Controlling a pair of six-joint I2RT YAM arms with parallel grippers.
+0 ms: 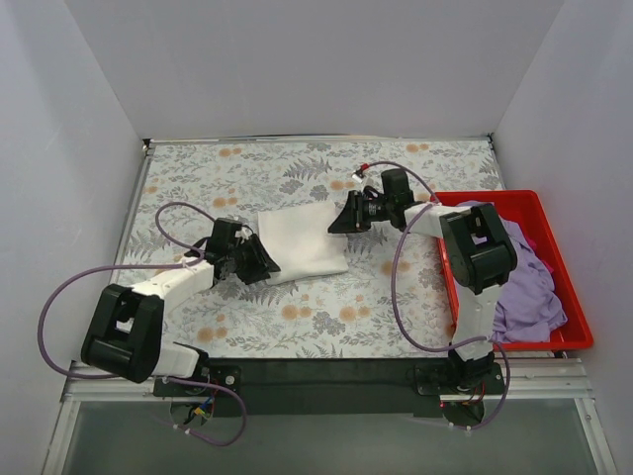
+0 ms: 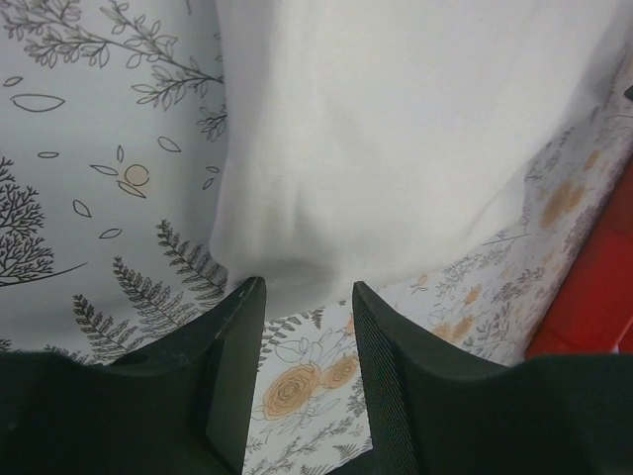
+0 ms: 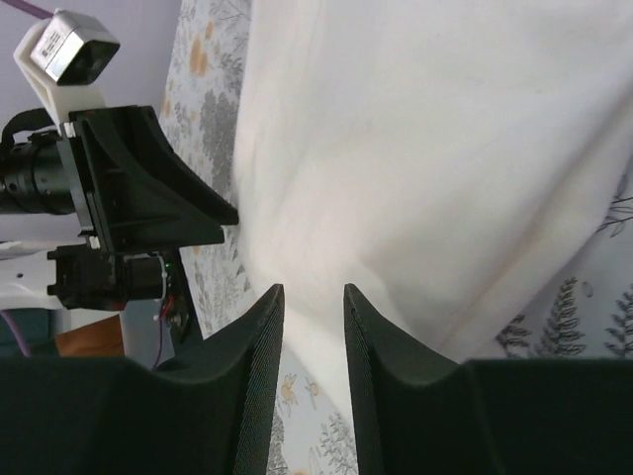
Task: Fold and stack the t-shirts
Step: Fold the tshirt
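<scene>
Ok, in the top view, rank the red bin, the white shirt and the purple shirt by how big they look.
1. Red bin.
2. Purple shirt, though the right arm hides part of it.
3. White shirt, folded; close to the purple one, so that pair is unsure.

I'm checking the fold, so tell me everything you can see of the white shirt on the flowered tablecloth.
The white soft cotton-looking t-shirt lies flat, folded into a neat, slightly skewed rectangle at the middle of the floral-patterned tablecloth. Only plain cloth shows: no print, sleeves or collar. Soft creases run near its edges. The left hand sits open at its near left corner and the right hand open at its right edge; neither clearly pinches it.
</scene>
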